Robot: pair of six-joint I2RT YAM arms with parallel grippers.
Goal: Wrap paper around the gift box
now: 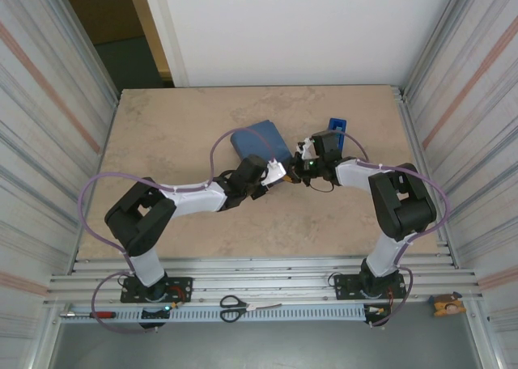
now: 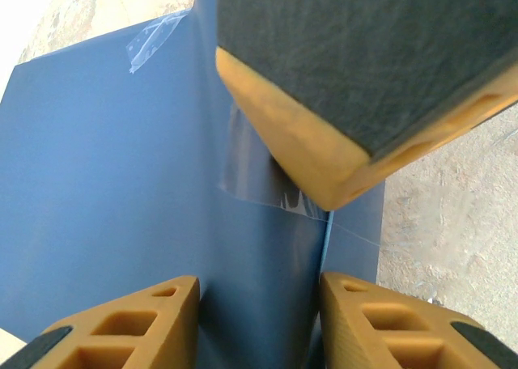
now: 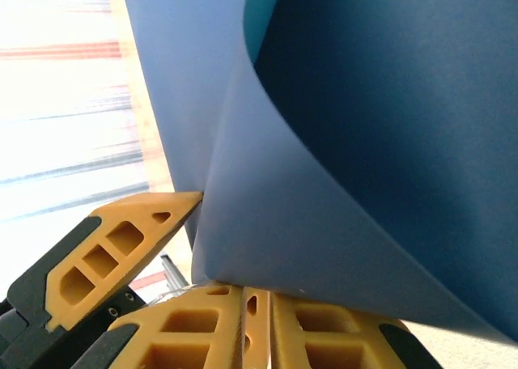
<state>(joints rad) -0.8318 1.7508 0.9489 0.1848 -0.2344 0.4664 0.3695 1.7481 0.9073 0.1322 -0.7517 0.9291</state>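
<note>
Closest in, along the near rail: a red-handled screwdriver on the left, scissors in the middle, both parked off the worktop where they couldn't snag anything.

Out on the worktop the paper sat about mid-way across, a touch toward the far edge, and it was folded up into a compact slate-blue bundle. The box, by my judgement, was inside it, fully covered.

At the bundle's near right corner came the left gripper. Its fingers stood part-way spread with a fold of paper filling the gap between them. As far as I could judge it was clamped on that fold, there to steady the package and keep the wrap from springing open.

And look at the seam. A clear strip of tape lay across it, and one finger of the other arm bore down on it from above. I read that as rubbing the tape flat.

The right gripper had its fingers pressed all but together, with nothing visible between them. A loose curl of paper arched just over them, not yet folded down.

Furthest right, the blue tape dispenser stood just beyond that arm's wrist, toward the far right of the worktop and handy for the next strip.
</note>
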